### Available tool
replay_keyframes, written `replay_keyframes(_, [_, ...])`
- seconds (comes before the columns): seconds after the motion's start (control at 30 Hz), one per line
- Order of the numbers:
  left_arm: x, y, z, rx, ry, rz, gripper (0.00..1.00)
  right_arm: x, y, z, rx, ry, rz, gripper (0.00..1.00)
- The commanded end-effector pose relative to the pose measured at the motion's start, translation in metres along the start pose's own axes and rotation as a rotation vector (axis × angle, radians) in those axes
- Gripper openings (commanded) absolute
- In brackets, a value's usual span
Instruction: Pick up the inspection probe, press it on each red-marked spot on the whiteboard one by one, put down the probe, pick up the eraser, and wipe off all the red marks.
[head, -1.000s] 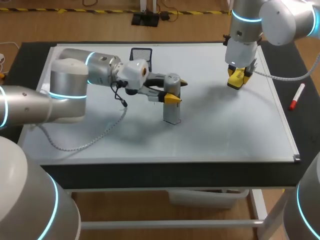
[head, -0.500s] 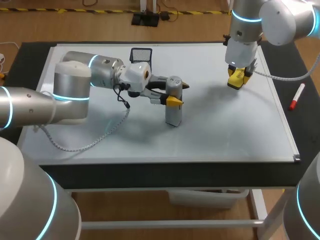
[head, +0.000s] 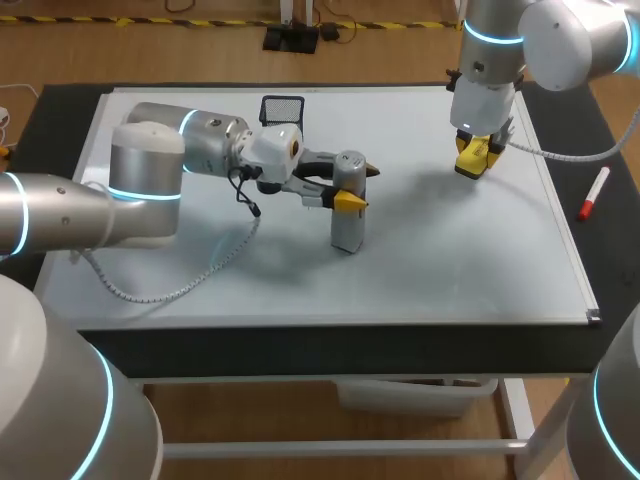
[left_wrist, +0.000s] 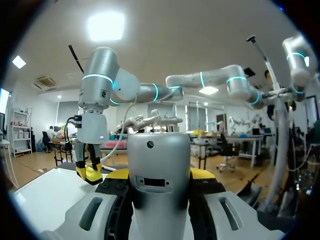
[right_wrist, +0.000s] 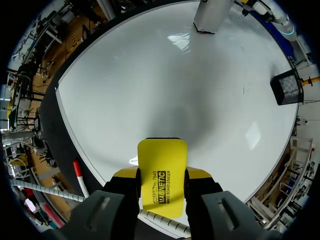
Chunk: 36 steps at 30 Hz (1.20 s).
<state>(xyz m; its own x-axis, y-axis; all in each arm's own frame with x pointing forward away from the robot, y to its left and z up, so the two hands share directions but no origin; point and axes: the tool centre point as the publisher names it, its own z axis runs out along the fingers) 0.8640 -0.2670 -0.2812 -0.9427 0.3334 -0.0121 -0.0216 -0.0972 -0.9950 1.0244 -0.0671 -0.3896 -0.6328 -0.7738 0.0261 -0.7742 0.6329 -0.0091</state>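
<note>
The left jaws were clamped on the inspection probe (head: 347, 228), held upright with its base on the whiteboard (head: 460, 260). The right jaws were clamped on the yellow eraser (right_wrist: 161, 165) over the far right part. Since a second earlier the probe had been shifted slightly rightward, the eraser kept in place. A red marker (head: 595, 193) lay on the bench (head: 330, 345) beside the board. A black mesh basket (head: 282, 108) stood at the far edge, contents indiscernible.
</note>
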Motion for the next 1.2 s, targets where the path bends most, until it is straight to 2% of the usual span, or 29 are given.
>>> replay_keyframes(0.03, [-0.003,0.002,0.001,0.002,0.002,0.001,0.00,0.001,0.000,-0.001,0.002,0.002,-0.002,0.00])
replay_keyframes(0.3, [-0.004,0.000,0.002,0.000,-0.003,0.004,0.00,0.001,0.000,-0.001,0.002,0.002,-0.002,0.00])
replay_keyframes(0.6, [-0.008,-0.018,-0.012,0.008,-0.018,0.009,0.00,0.001,0.000,-0.001,0.002,0.002,-0.002,0.00])
replay_keyframes(0.8, [-0.015,-0.030,-0.037,0.002,-0.062,0.025,0.00,0.001,0.000,-0.001,0.002,0.002,-0.002,0.00])
replay_keyframes(0.9, [-0.020,-0.033,-0.054,0.010,-0.102,-0.001,0.00,0.001,0.000,-0.001,0.002,0.002,-0.002,0.00])
replay_keyframes(1.2, [-0.030,-0.044,-0.105,-0.034,-0.214,0.022,0.00,0.001,0.000,-0.001,0.002,0.002,-0.002,0.00])
